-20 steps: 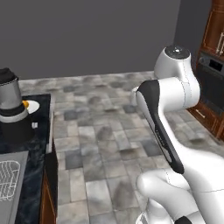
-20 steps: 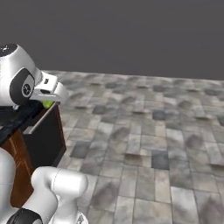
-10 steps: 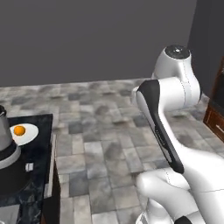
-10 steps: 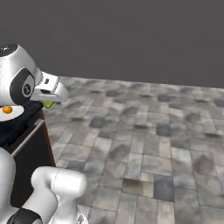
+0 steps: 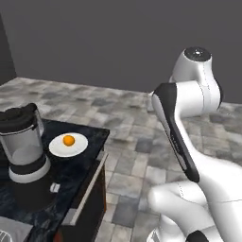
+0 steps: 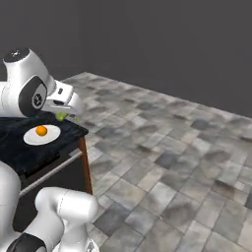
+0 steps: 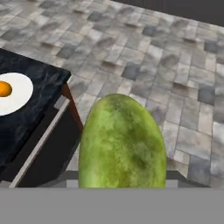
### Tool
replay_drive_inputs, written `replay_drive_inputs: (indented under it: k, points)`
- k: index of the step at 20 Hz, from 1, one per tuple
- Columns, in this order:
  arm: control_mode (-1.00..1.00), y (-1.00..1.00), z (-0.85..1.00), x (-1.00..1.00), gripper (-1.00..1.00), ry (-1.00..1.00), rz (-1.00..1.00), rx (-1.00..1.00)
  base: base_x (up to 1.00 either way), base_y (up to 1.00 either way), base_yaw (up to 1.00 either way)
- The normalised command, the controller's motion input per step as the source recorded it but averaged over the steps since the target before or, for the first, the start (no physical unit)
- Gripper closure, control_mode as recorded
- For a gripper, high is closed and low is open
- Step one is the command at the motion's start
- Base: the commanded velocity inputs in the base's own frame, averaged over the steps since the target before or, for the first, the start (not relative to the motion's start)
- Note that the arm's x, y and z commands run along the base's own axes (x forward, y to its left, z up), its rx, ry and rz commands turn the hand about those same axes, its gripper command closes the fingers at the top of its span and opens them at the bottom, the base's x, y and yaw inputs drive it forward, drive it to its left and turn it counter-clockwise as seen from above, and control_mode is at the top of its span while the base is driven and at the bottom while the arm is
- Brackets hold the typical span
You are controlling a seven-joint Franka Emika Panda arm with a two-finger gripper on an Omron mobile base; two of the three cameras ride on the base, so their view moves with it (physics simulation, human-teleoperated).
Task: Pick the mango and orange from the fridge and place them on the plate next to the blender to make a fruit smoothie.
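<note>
Off to one side of the fingers (image 6: 65, 114), the dark table (image 5: 78, 172) is carrying the blender (image 5: 23, 142) and the plate (image 5: 68, 144), with the orange (image 5: 69, 140) already sitting there. Pinched between the closed fingers, the mango (image 7: 122, 142) is hanging over the floor, not yet delivered.
</note>
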Motion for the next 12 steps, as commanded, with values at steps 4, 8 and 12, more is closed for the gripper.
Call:
replay_drive_inputs:
  k: [4, 8, 12]
  points:
    - [1.0, 0.0, 0.0, 0.0, 1.0, 0.0, 0.0, 0.0, 0.42, -0.08, 0.96]
    - [1.0, 0.0, 0.0, 0.0, 1.0, 0.0, 0.0, 0.0, 0.42, -0.15, 0.95]
    - [1.0, 0.0, 0.0, 0.0, 1.0, 0.0, 0.0, 0.0, 0.49, -0.27, 0.89]
